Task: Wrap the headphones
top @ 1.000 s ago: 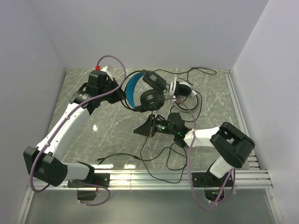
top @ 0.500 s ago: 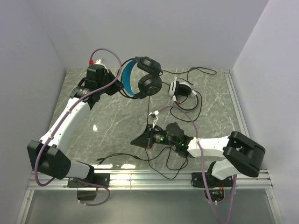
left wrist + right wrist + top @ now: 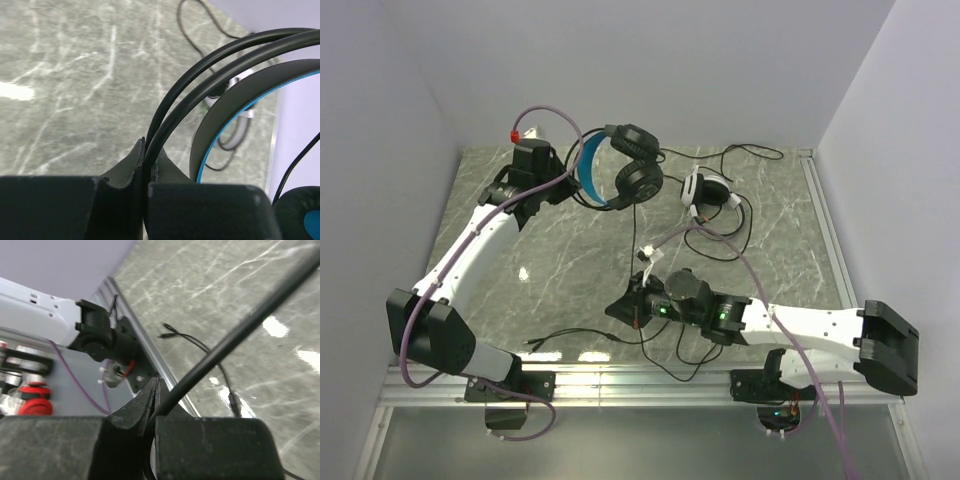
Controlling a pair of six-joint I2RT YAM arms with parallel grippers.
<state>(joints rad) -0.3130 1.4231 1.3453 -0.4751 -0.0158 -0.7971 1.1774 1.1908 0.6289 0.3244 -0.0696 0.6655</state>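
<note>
The blue headset (image 3: 638,184) is clamped by its band wires in the left gripper (image 3: 148,151); a cable (image 3: 240,333) is pinched in the right gripper (image 3: 155,390)

The grey-green marbled table (image 3: 560,265) bears a white headset (image 3: 706,189) (far side) and slack black cable (image 3: 570,332).

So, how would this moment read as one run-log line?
left jaws: shut on blue-band headphones, held up | right jaws: shut on black cable | white headphones: on table, untouched
</note>
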